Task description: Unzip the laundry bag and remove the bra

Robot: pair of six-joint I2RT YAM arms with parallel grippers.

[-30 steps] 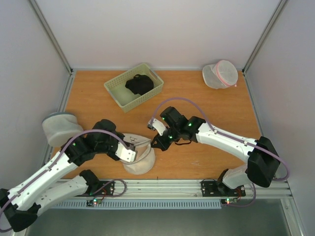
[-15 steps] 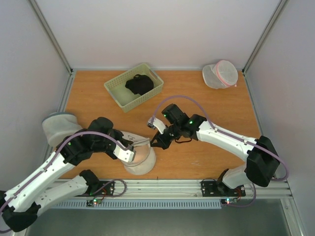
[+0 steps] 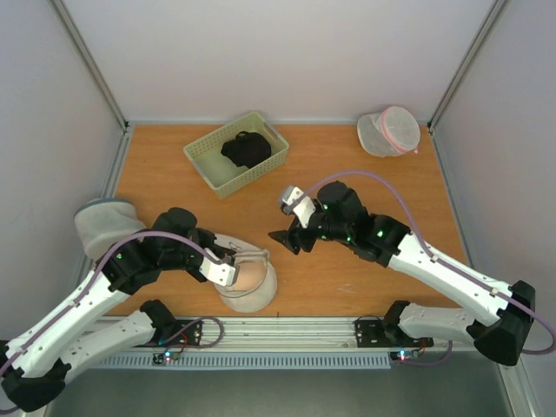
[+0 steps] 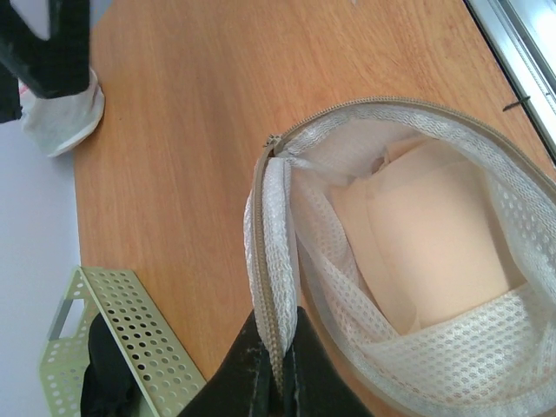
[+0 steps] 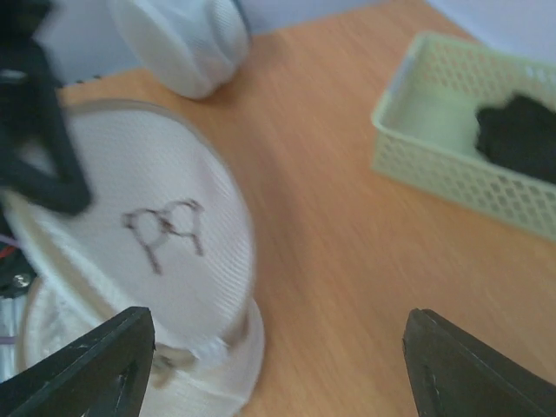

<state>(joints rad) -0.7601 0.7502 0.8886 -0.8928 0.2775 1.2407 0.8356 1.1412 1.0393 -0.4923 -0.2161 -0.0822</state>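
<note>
Laundry bag (image 4: 408, 373) unzipped; L pincer (image 4: 278, 378) clamps rim.

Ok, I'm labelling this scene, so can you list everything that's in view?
laundry bag: one, cream-white mesh, near edge of the table, left of centre, zip open
bra: one, peach, inside the laundry bag
basket: one, pale green, far side, left of centre
dark item: one, black, in the basket
mesh bag with pink zip: one, white, far right corner
greyish-white mesh bag: one, left edge of the table
table: one, orange-brown wood
left gripper: one, black fingers, shut on the laundry bag's zip edge
right gripper: one, black fingers, open, holding nothing, just right of the laundry bag
</note>
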